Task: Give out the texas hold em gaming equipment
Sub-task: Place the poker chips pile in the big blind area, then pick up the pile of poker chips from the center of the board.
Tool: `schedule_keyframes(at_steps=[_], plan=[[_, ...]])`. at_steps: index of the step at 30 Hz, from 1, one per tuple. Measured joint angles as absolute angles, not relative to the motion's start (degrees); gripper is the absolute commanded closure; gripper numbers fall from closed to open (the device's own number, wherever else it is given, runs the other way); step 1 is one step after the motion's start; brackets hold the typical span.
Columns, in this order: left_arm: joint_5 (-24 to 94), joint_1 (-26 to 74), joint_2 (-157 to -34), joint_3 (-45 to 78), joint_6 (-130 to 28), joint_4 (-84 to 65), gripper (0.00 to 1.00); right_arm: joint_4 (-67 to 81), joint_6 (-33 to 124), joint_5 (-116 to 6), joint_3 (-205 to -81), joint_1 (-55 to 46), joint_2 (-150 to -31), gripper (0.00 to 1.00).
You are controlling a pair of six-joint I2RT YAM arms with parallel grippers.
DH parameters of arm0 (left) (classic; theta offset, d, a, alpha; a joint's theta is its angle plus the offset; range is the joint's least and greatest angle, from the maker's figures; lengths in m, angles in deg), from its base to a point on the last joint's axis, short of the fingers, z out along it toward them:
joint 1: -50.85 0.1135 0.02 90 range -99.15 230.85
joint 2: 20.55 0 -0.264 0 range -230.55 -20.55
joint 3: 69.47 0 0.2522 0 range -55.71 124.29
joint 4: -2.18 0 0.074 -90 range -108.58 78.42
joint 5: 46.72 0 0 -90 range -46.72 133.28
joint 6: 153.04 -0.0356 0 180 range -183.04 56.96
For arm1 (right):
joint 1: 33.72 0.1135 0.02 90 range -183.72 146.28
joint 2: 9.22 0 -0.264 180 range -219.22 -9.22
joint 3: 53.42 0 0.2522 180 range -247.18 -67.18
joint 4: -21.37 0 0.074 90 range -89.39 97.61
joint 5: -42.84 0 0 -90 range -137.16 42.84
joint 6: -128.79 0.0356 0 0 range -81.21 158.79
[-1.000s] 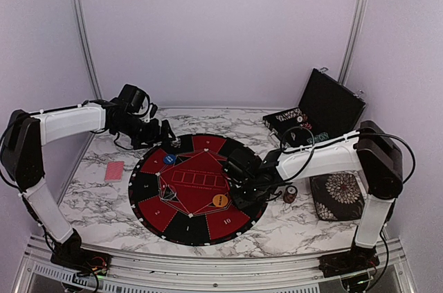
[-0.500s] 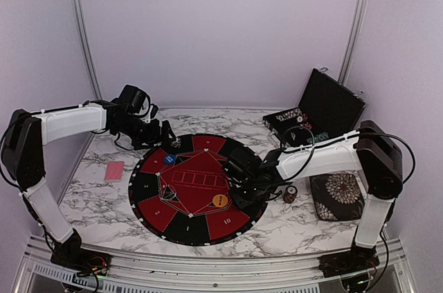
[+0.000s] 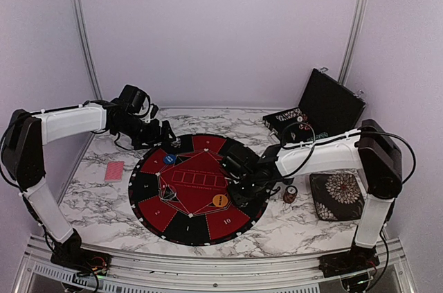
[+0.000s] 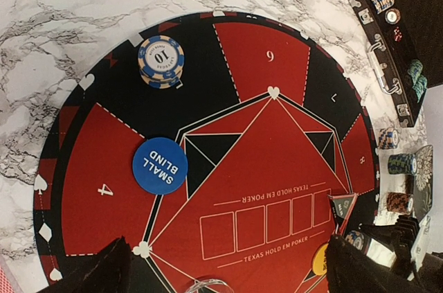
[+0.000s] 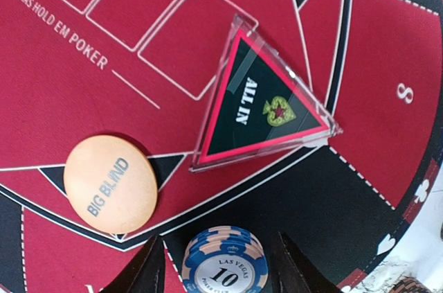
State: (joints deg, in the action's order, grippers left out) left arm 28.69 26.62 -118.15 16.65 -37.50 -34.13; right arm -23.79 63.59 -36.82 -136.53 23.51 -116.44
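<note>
Right gripper (image 5: 220, 265) is hovering with fingers apart around the chips (image 5: 224, 258), bottom centre; left gripper (image 4: 225, 265) is gaping wide, empty.

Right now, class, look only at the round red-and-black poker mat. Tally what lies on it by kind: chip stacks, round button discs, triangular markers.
Blue-striped poker chip stacks: 2
Round button discs: 2 (blue SMALL BLIND disc, orange BIG BLIND disc)
Clear triangular ALL IN marker: 1
Total: 5
</note>
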Motion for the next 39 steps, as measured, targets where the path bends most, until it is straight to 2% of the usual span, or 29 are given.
schedule_keyframes(at_steps=[11,22,28,39], plan=[[28.3,26.6,-118.2,16.7,-37.8,-34.1,0.01,-28.0,61.5,-36.2,-139.5,18.8,-109.8,0.44],[27.3,26.7,-118.2,16.7,-37.8,-34.1,0.01,-31.2,56.7,-36.2,-141.4,3.9,-107.9,0.35],[26.9,26.6,-118.2,16.7,-38.0,-34.1,0.01,-32.3,53.7,-37.7,-145.2,-2.7,-110.1,0.28],[26.4,26.6,-118.1,16.5,-38.0,-34.1,0.01,-33.2,49.3,-42.5,-149.1,-7.4,-118.4,0.26]])
